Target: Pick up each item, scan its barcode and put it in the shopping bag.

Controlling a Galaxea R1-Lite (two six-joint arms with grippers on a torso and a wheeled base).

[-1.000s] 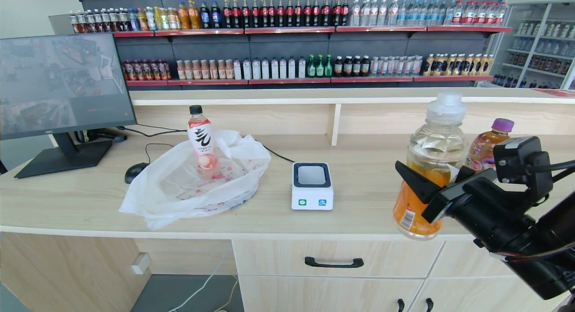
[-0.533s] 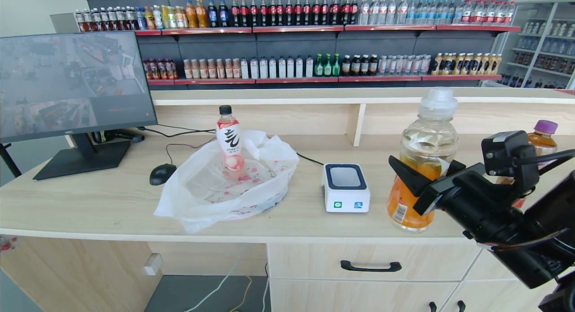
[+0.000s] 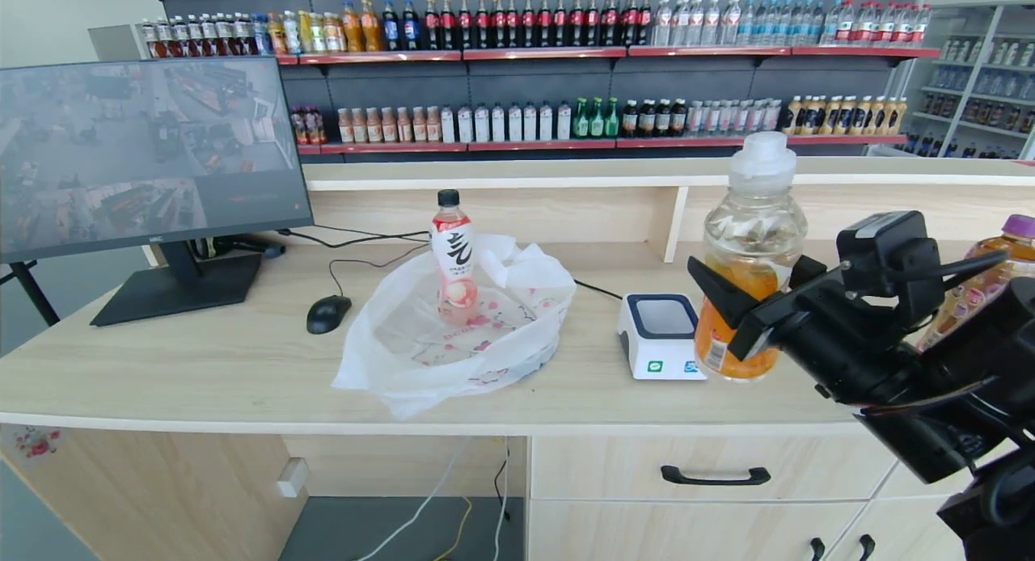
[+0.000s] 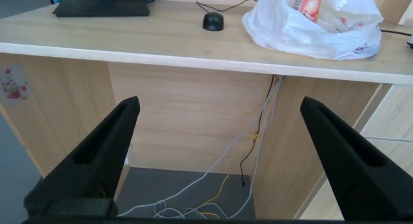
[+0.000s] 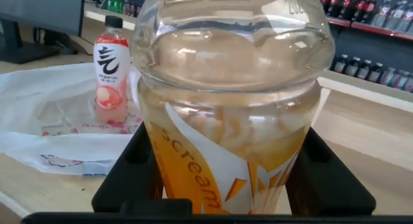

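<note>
right end effector (image 3: 748, 302) — clamped on orange drink bottle (image 3: 752, 221), bottle upright, long axis vertical | scanner (image 3: 656, 335) seen just to its left on tabletop (image 3: 202, 367), window up — barcode judged not yet presented | shopping bag (image 3: 404, 351) farther left, pink bottle (image 3: 454, 254) stood inside | left end effector (image 4: 219, 104) spread wide, low before tabletop front

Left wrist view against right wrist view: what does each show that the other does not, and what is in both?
Left wrist, not right: the open left gripper, the mouse and the cables hanging under the counter. Right wrist, not left: the orange bottle clamped in the right gripper, and drink shelves behind. Both: the bag on the counter, with the pink bottle standing in it.
</note>
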